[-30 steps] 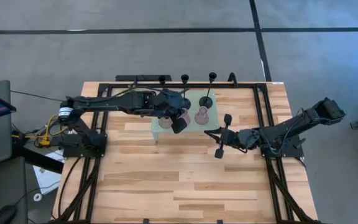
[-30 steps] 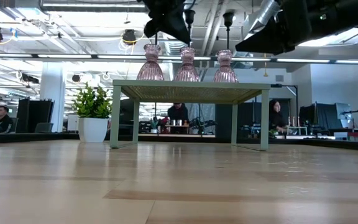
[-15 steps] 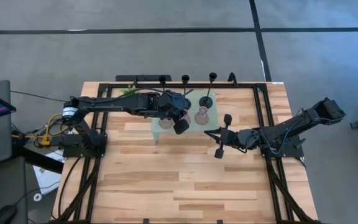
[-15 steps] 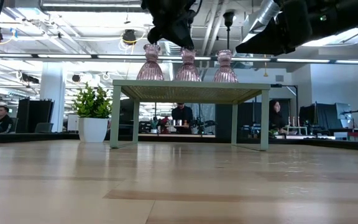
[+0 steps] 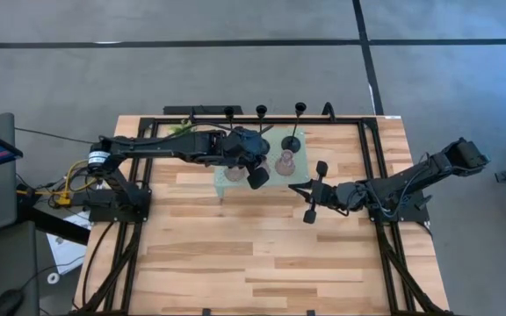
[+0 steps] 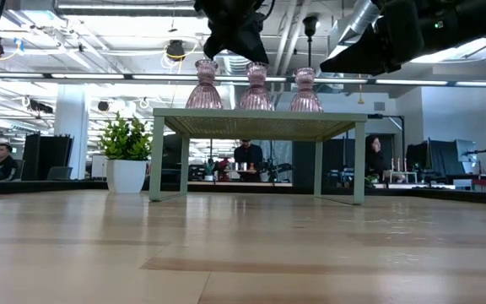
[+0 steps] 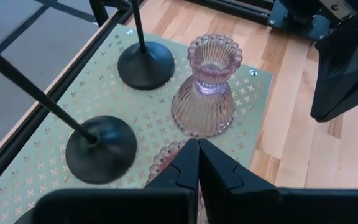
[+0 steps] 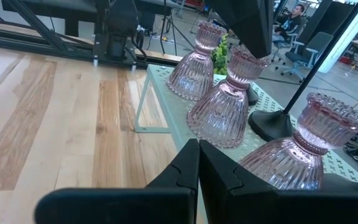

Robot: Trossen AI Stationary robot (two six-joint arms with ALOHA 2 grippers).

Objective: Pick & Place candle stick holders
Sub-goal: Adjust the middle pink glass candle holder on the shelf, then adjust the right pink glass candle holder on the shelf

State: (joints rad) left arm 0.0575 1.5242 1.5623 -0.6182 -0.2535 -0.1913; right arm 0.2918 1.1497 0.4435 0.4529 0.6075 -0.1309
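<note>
Three pink glass holders (image 6: 207, 84) (image 6: 256, 86) (image 6: 305, 89) stand by their bases on the mint-green stand (image 6: 260, 118). Three black stems stand behind them on round flat bases; two of the bases show in the left wrist view (image 7: 98, 149) (image 7: 145, 65). My left gripper (image 7: 197, 144) is shut and points down right over the middle pink holder (image 7: 163, 160), which it mostly hides. My right gripper (image 5: 299, 188) is shut and empty, raised to the right of the stand and pointing at the pink holders (image 8: 225, 102). My left gripper's shut fingertips (image 6: 256, 57) stand right at the top rim of the middle pink holder (image 6: 257, 66), coming from above. I cannot tell whether they touch it. The holder stands upright on the stand.
A small green potted plant (image 6: 126, 160) stands on the table to the left of the stand. Black frame rails (image 5: 369, 158) run along the table's sides. Bare wooden table (image 5: 253, 254) lies in front of the stand. People sit in the room behind.
My left gripper has gone a little toward the table's right edge and slightly down, staying over the middle pink holder. The holders still stand upright on the stand.
</note>
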